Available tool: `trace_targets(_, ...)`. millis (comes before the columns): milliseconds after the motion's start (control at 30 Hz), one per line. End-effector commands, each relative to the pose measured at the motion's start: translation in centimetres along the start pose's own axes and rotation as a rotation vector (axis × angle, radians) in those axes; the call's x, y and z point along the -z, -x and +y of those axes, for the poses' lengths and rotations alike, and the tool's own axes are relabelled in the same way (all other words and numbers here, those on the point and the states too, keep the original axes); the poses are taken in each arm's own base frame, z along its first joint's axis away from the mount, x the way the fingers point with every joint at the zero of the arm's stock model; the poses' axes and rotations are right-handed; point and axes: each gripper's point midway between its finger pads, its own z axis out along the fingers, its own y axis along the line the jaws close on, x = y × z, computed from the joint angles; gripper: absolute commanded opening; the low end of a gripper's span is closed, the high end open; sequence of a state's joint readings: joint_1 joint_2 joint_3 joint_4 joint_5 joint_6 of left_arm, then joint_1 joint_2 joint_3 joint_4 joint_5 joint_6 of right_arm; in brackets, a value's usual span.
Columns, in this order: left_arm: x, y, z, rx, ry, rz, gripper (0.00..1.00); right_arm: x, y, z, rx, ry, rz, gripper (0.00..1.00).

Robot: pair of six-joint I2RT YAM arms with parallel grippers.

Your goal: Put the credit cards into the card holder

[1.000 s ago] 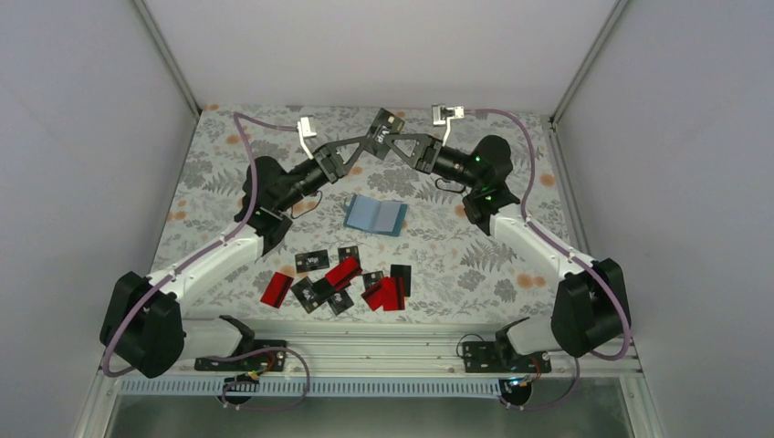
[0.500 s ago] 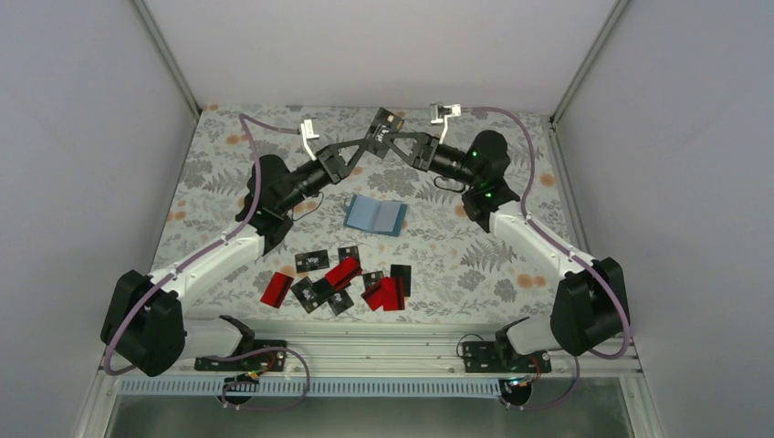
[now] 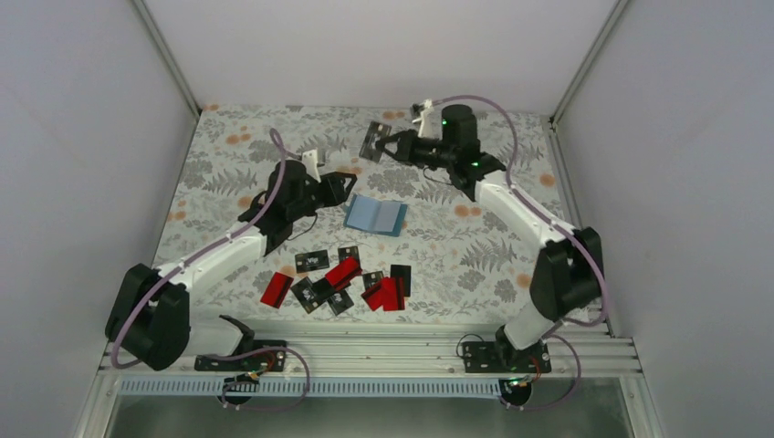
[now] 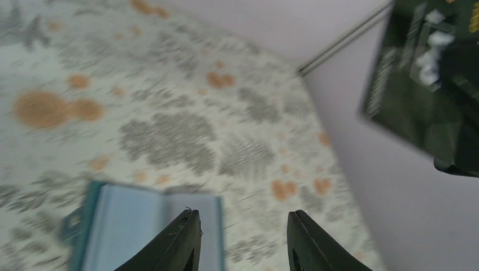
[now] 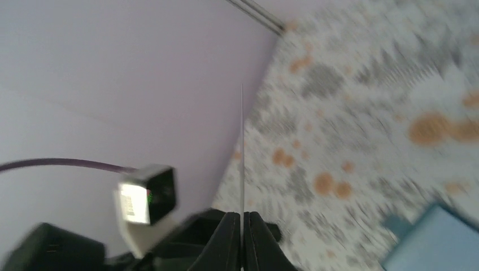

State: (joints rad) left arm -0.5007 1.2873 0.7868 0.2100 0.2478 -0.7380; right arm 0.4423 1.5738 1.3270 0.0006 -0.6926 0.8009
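Worktop (image 3: pixel 219 182) showing a matt floral-printed cloth surface, card holder (image 3: pixel 375 215) looking soft and matt, credit cards (image 3: pixel 342 272) showing smooth plastic faces, metal rail (image 3: pixel 383 339) gleaming dully along the near edge

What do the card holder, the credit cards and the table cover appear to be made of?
Card holder: likely soft faux leather or fabric, matte teal-blue, lying open flat. Credit cards: probably stiff plastic; the black card in the right pincer looks thin and straight edge-on. Table cover: seemingly printed cloth or vinyl, floral.
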Motion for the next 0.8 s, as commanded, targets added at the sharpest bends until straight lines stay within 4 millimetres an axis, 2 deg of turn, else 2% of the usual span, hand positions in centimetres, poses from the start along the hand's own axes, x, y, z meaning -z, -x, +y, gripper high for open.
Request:
trace_targets(0, -0.7, -3.0, 5.5, -0.090, 0.232, 0.152, 0.39, -2.0, -5.7, -8.1, -0.158, -0.172, 0.220, 0.04)
trace_targets(167, -2.0, -5.7, 7.9, -0.129, 0.282, 0.279, 0.42, -3.0, -9.9, -12.5, -0.264, -0.240, 0.376, 0.04)
trace_targets(300, -3.1, -7.1, 9.3, -0.155, 0.305, 0.348, 0.42, -3.3, -12.1, -14.4, -0.330, -0.261, 0.440, 0.04)
trace_targets(567, -5.1, -8.7, 11.2, -0.170, 0.329, 0.421, 0.41, -3.4, -14.3, -16.6, -0.381, -0.301, 0.490, 0.04)
trace_targets(767, -5.5, -9.4, 13.0, -0.202, 0.391, 0.441, 0.39, -3.1, -15.5, -18.0, -0.407, -0.344, 0.504, 0.04)
